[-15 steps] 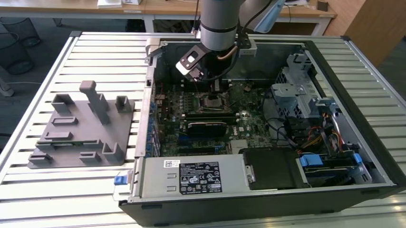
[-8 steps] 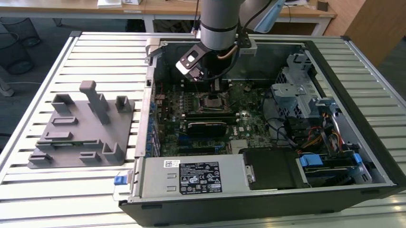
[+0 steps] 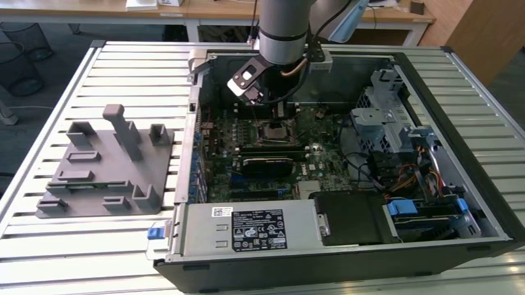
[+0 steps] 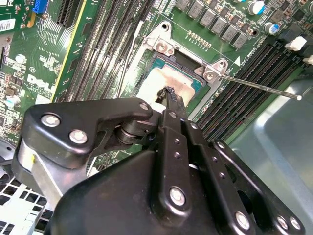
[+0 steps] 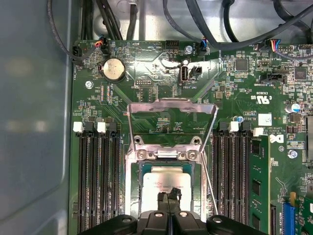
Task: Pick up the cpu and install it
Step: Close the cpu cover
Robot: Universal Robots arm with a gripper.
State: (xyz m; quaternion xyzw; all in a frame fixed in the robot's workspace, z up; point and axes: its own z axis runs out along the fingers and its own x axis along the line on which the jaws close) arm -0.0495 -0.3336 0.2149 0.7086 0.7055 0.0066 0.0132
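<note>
Well, the arm (image 3: 283, 31) reaches down into the open case (image 3: 484, 203), and its gripper (image 3: 277, 115) hangs right over the socket (image 5: 131, 196) on the green board (image 5: 146, 63). The cpu (image 5: 165, 181) lies flat inside the socket, pale silver top up, with a thin dark rim between it and the socket's frame. In both wrist views the gripper's two black fingers (image 4: 178, 120) are pressed together with nothing between them. Their tips sit over the middle of the cpu's top. Whether they touch the metal or hover just above it, I cannot tell.

The socket's load plate (image 5: 171, 105) is swung up and open. It stands at the socket's edge away from the gripper, on the side of the round coin cell (image 5: 113, 69). A thin metal lever (image 4: 259, 86) runs along one side of the socket and sticks out past its corner. Rows of black memory slots (image 5: 98, 181) flank the socket on both sides.

Well away from the socket, outside the case at the exterior view's left, a grey tray (image 3: 98, 178) with upright posts rests on the slatted table (image 3: 123, 67).
</note>
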